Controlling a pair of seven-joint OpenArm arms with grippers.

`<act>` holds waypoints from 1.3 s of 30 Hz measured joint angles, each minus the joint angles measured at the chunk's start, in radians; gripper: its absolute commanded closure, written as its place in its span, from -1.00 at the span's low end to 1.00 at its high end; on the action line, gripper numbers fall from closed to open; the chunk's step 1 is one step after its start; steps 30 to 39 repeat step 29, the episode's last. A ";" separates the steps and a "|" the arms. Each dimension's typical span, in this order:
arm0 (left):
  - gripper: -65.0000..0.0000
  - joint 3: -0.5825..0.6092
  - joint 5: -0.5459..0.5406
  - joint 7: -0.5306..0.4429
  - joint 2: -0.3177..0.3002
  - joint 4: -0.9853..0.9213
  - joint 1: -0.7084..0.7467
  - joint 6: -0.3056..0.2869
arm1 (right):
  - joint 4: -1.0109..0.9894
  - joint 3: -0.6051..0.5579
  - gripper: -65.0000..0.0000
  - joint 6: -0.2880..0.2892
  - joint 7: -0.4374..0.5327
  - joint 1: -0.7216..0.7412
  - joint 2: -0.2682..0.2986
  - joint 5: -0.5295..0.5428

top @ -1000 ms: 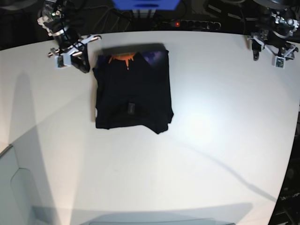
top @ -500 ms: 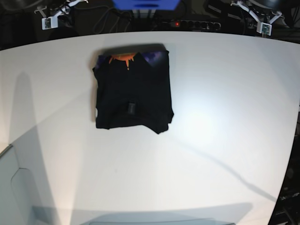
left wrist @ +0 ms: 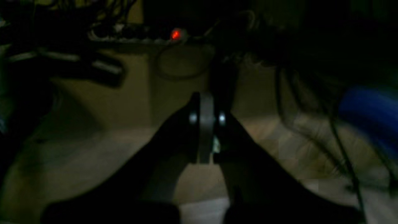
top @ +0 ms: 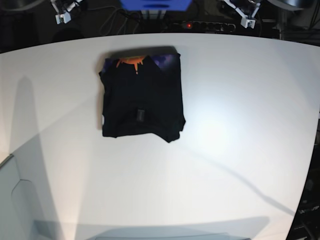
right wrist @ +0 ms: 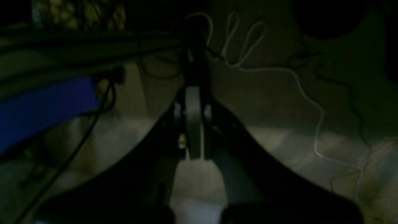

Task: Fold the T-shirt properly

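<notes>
**Folded shirt on the table, both arms moving at the back**

White tabletop fills the base view, lit from above, with dark cabling beyond its far edge. Reading left to right: the right gripper sits off the table at about 11 o'clock, and its wrist view shows the jaws pressed together on nothing, above a dim floor with a blue box at 9 o'clock. Next comes the T-shirt, lying left of centre toward 11 o'clock as a compact dark rectangle, with orange and purple print peeking out at its far edge and a small tag near its near edge. A power strip with a red light lies behind the table at 12 o'clock. Furthest right, at about 1 o'clock, the left gripper is likewise closed and empty.

The fold looks finished, judging by the neat stack. What remains is to keep both arms well apart from the cloth so nothing drags a corner loose; the near right corner sits slightly uneven.
</notes>
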 measured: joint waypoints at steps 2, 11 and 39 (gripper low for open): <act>1.00 0.000 0.000 -0.052 -0.005 -0.143 -0.057 0.000 | -0.083 -0.052 1.00 0.001 0.093 0.019 -0.005 -0.064; 1.00 0.114 0.184 -0.332 -0.066 -0.704 -0.310 0.116 | -0.466 -0.270 1.00 -0.220 0.399 0.161 -0.008 -0.211; 1.00 0.116 0.383 -0.448 -0.048 -0.970 -0.448 0.377 | -1.059 -0.602 1.00 -1.008 0.627 0.475 0.004 -0.221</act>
